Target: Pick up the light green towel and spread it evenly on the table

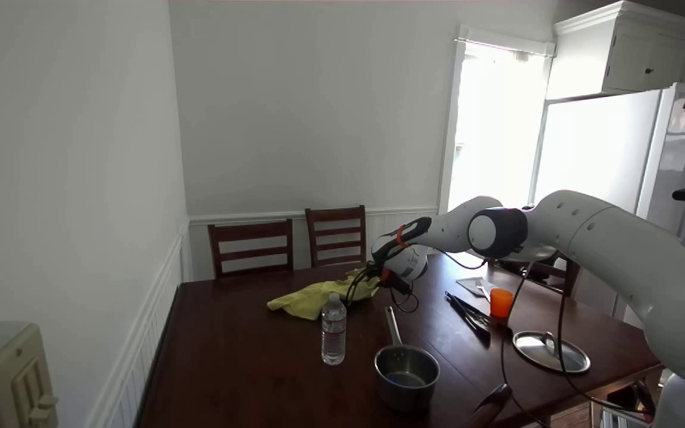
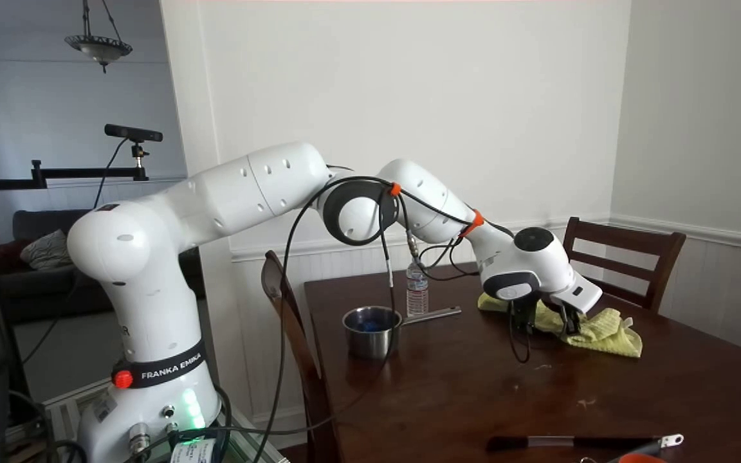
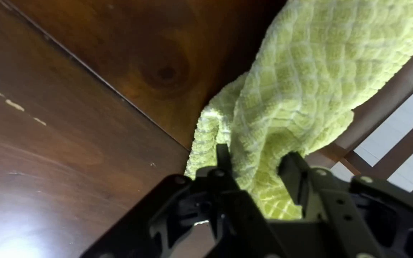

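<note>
The light green towel (image 1: 307, 301) lies crumpled toward the far side of the dark brown table (image 1: 241, 362), where both exterior views show it. My gripper reaches down onto it; in an exterior view its black fingers stand at the towel (image 2: 608, 334). The wrist view shows the gripper (image 3: 257, 152) part-way open, with a bunched fold of the towel (image 3: 321, 61) between the fingers, which stand clearly apart. The left fingertip presses against the cloth's folds. Whether the right one touches it, I cannot tell. The towel's far end runs out of the wrist view at top right.
A clear water bottle (image 1: 333, 336) stands near the towel, with a steel saucepan (image 1: 407, 395) closer to the near edge. Black utensils (image 1: 467, 315), an orange cup (image 1: 501, 303) and a pot lid (image 1: 550, 351) lie toward the arm's side. Slat-back chairs (image 1: 251, 245) border the table.
</note>
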You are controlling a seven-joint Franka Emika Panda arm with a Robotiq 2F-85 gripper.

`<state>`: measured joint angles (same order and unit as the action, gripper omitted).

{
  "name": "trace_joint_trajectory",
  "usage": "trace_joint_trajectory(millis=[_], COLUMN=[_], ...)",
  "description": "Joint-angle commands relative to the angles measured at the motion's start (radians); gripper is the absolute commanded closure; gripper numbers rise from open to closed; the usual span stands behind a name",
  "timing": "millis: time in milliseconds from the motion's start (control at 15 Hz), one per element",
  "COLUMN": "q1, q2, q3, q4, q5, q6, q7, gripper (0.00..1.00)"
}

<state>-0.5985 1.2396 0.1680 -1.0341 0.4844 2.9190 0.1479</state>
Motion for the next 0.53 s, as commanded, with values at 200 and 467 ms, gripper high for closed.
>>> trace_joint_trajectory(millis=[200,467], q1=[0.016,0.008], q2=[-0.066,-0.264], q3=[-0.016,0.019], q4=[-0.034,-0.230], q5=[-0.008,-0.029], q6=[-0.052,-0.054], q7=[0.019,-0.117], gripper=[0.99,0.97])
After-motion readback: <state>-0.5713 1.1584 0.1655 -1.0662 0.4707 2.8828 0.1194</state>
